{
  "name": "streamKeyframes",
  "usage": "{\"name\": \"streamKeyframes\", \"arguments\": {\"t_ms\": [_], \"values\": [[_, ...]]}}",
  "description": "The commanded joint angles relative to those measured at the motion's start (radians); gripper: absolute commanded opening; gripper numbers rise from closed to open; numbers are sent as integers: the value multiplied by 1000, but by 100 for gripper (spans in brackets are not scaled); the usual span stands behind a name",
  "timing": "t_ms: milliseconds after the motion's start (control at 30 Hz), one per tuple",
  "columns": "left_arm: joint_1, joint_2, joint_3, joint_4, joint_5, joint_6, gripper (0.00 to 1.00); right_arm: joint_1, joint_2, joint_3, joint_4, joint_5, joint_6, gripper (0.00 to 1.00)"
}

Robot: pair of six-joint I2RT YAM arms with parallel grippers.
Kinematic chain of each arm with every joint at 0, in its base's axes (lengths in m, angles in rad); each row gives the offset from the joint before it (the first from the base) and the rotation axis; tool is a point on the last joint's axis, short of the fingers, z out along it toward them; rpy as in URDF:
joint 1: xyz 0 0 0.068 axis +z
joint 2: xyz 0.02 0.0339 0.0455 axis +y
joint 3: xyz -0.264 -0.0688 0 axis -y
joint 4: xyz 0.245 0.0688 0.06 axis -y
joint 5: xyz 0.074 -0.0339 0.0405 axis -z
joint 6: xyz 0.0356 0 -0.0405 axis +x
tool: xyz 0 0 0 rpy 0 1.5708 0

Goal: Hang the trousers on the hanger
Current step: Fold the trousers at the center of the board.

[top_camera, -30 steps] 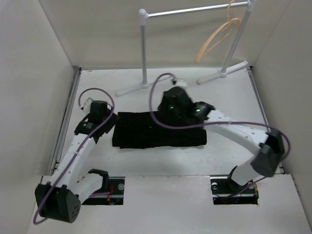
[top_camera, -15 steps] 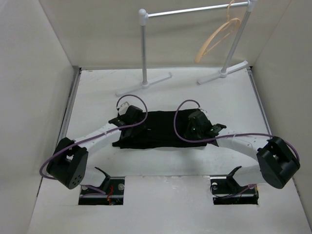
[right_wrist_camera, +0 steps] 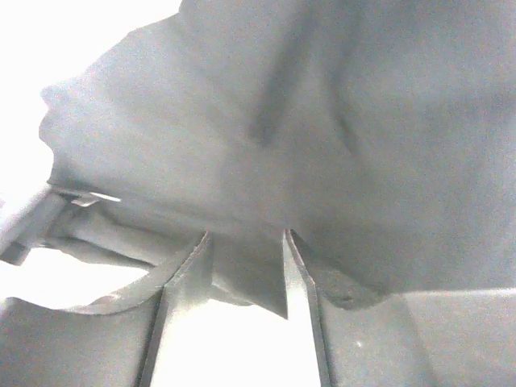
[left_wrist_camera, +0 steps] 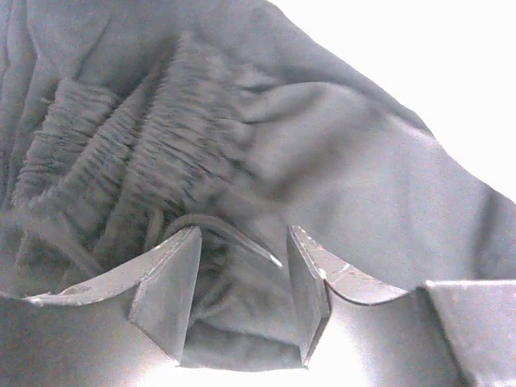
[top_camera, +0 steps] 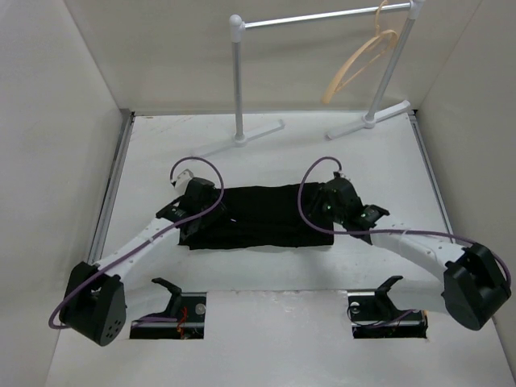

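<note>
On desk (top_camera: 387, 161) centre, trousers (top_camera: 262, 216) folded flat; hanger (top_camera: 360, 64) on rack (top_camera: 238, 81) at back, well apart. Left pincer (left_wrist_camera: 243, 242) open at bunched waistband end, right pincer (right_wrist_camera: 246, 242) straddling opposite end, grip unclear, likely set for two-ended lift toward hanger.

left tool (left_wrist_camera: 242, 242): low, reaching forward, open over trousers (top_camera: 266, 214) | right tool (right_wrist_camera: 246, 242): low, reaching forward (grip unclear)
</note>
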Motion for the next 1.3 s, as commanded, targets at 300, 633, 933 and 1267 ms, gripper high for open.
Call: {"name": "streamKeyframes", "arguments": {"t_ms": [300,633,933,1267], "values": [[-232,76,87,13,-52,-12,28,-297,259,123,265,-162,-72,19],[-163,-62,-112,-25,-65,-44,27,-378,437,141,421,-271,48,19],[-174,-172,3,-125,-61,-42,37,-378,78,60,244,-253,-11,55],[-276,119,196,36,-11,-30,36,-239,-150,-266,210,-173,103,19]]}}
